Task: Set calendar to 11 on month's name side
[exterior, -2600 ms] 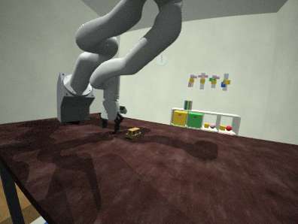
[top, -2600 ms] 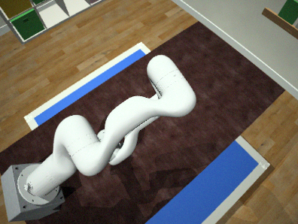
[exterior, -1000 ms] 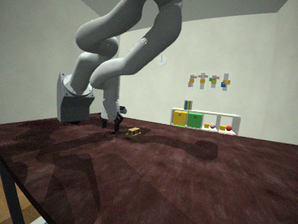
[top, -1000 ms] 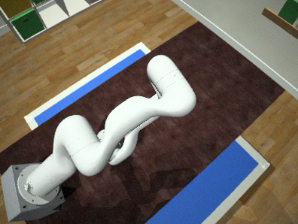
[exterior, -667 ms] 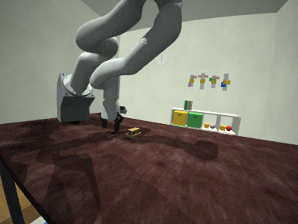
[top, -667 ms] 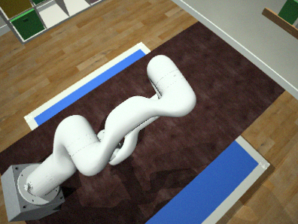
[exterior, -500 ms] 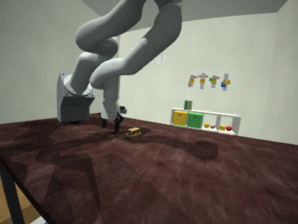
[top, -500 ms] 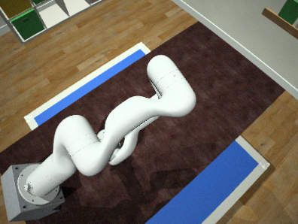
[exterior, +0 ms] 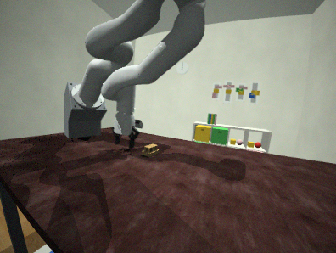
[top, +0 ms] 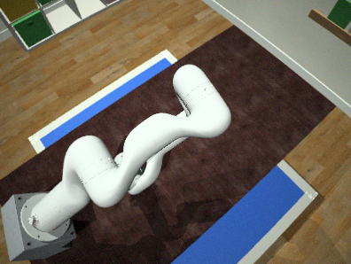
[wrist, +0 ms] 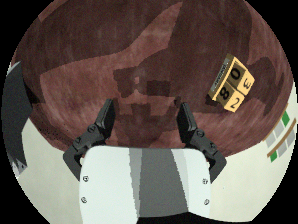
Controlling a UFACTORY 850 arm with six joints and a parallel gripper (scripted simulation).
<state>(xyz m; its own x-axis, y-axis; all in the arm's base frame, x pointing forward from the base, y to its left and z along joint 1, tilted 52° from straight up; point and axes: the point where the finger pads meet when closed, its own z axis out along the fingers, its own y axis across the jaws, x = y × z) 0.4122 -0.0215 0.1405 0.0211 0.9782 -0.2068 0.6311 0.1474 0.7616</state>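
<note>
Hovering open and empty over the table, the gripper has its 2 fingers spread wide, presumably leaving room for a cube. And there's the calendar tray, off to the right in the wrist view, slanted, well apart from those fingertips! The 0 cube and the 8 cube sit side by side, their digits above the month strip, 3 and 2 apparently on top. Neither front shows a 1, so both likely need turning. The arm arches high, folding back, its wrist pointing down, seemingly poised for a top approach.
</note>
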